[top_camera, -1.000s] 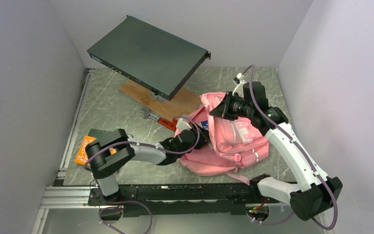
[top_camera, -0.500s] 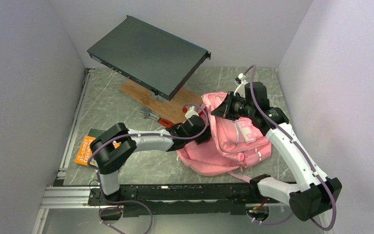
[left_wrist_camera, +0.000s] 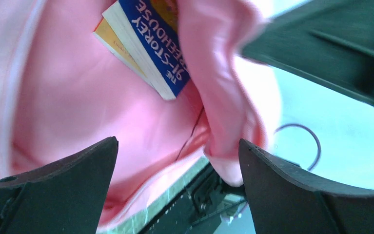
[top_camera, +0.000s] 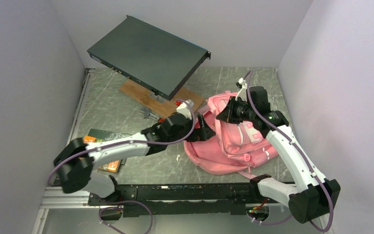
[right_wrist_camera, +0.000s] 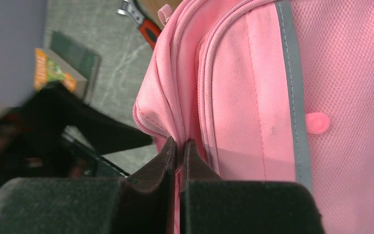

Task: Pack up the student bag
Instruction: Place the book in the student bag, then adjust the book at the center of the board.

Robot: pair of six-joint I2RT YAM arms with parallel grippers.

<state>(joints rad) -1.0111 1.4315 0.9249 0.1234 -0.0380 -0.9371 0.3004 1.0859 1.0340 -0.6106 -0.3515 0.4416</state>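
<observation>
The student bag (top_camera: 233, 146) is a pink backpack lying at the table's right, its top opening facing left. My right gripper (top_camera: 223, 116) is shut on the fabric rim of that opening (right_wrist_camera: 179, 142) and holds it up. My left gripper (top_camera: 205, 132) is at the bag's mouth, open, with nothing between its fingers (left_wrist_camera: 177, 141). In the left wrist view I look into the pink lining (left_wrist_camera: 77, 97). A blue book (left_wrist_camera: 155, 44) titled "The 91-Storey Treehouse" lies inside on a yellow book (left_wrist_camera: 108, 40).
A flat black rack unit (top_camera: 148, 56) leans over a wooden board (top_camera: 167, 101) at the back. A red-handled wrench (top_camera: 151, 116) lies beside the board. A dark green book and an orange one (top_camera: 108, 136) lie at the left, partly under my left arm. Walls close in on three sides.
My left gripper has opened and let go of the blue book, which now lies inside the bag. The left arm rose a little at the bag's mouth. The right gripper kept its hold on the rim.
</observation>
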